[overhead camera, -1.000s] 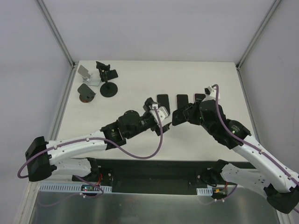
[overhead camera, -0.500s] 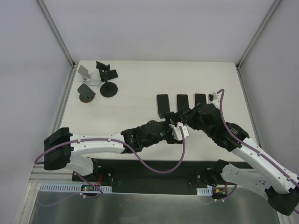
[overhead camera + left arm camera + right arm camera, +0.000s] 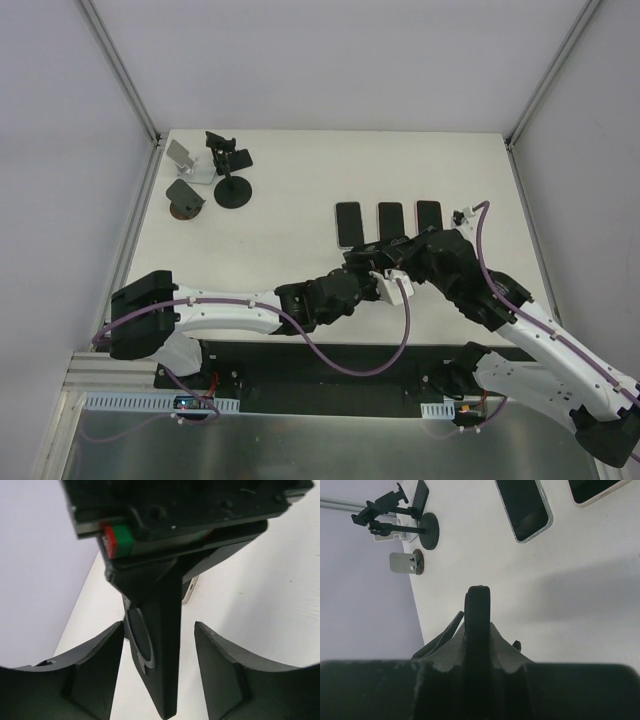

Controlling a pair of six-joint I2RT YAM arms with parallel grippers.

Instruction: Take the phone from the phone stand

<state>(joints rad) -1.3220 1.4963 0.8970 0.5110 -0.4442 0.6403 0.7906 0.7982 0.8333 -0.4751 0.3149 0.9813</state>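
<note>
My right gripper (image 3: 388,254) (image 3: 479,630) is shut on a thin black round-edged piece, which I take to be the phone. It holds this above the near middle of the table. In the left wrist view a dark flat slab, apparently the phone (image 3: 167,670), hangs edge-on below the right gripper. A round black disc (image 3: 140,640) sits against the slab's left face. My left gripper (image 3: 377,274) (image 3: 159,630) is open, one finger on each side of the slab with a gap on both sides. The top view hides the held thing between the two grippers.
Three other phones (image 3: 348,222) (image 3: 390,220) (image 3: 429,213) lie flat in a row just beyond the grippers. At the back left stand a black clamp stand (image 3: 228,172), a silver stand (image 3: 188,160) and a brown-based stand (image 3: 185,197). The table's near edge (image 3: 300,340) is close below the arms.
My left arm swung right and nearer until its gripper met the right one, and its jaws narrowed around the slab. The right gripper drew back toward the near edge, still shut.
</note>
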